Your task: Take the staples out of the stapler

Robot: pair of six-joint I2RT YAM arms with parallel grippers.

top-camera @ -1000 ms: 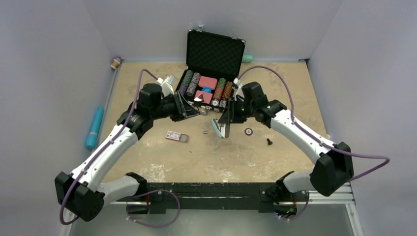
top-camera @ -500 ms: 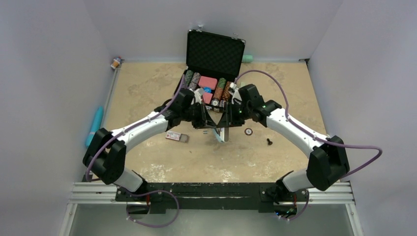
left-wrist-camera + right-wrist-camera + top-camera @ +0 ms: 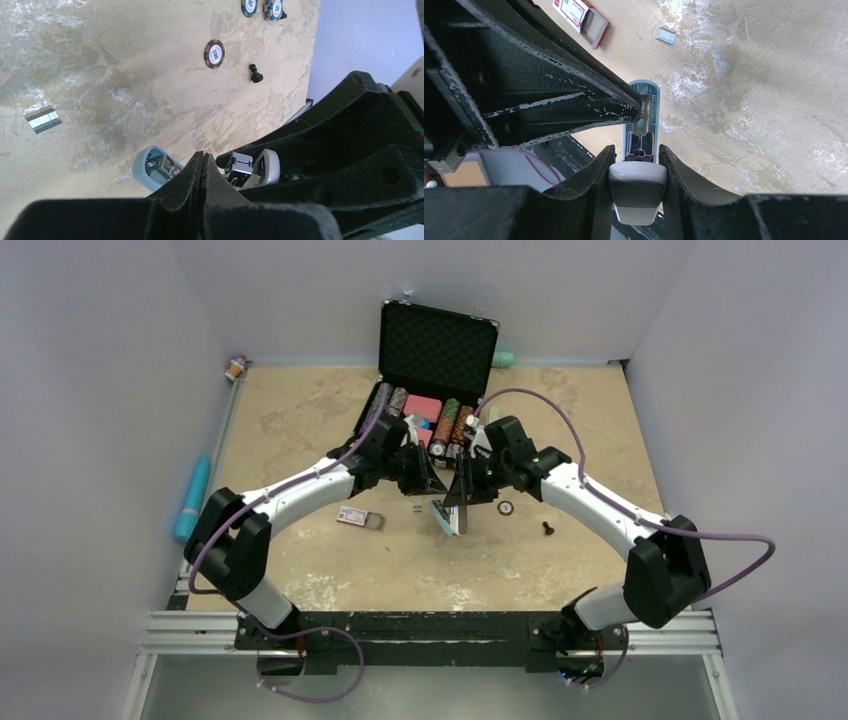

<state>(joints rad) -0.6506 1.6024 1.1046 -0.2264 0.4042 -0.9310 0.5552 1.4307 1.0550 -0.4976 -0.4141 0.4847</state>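
Well, the sandy tabletop (image 3: 300, 440) carries everything, and an open black case (image 3: 438, 345) of poker chips stands just beyond the stapler. The left arm (image 3: 290, 495) and right arm (image 3: 590, 500) reach in from the near edge with elbows flared wide and wrists turned inward, meeting nose to nose at the stapler. The right fingers (image 3: 596, 185) are clamped on the stapler (image 3: 637, 186), squeezing its white-grey top from both sides. Its pale blue base is swung open and hangs toward the tabletop. The left fingers (image 3: 187, 182) are pressed flat together with only a thin seam between them, their tips right at the stapler's opened mouth. Whether anything is pinched there, can't tell.

On the left-arm side of the stapler lies a red-and-white staple box (image 3: 358, 517), its grey tray slid partly out. On the right-arm side sit a lone poker chip (image 3: 506, 507) and a little black piece (image 3: 548, 528). And the staples (image 3: 43, 119): a short silvery strip lying flat between box and stapler, touching neither.
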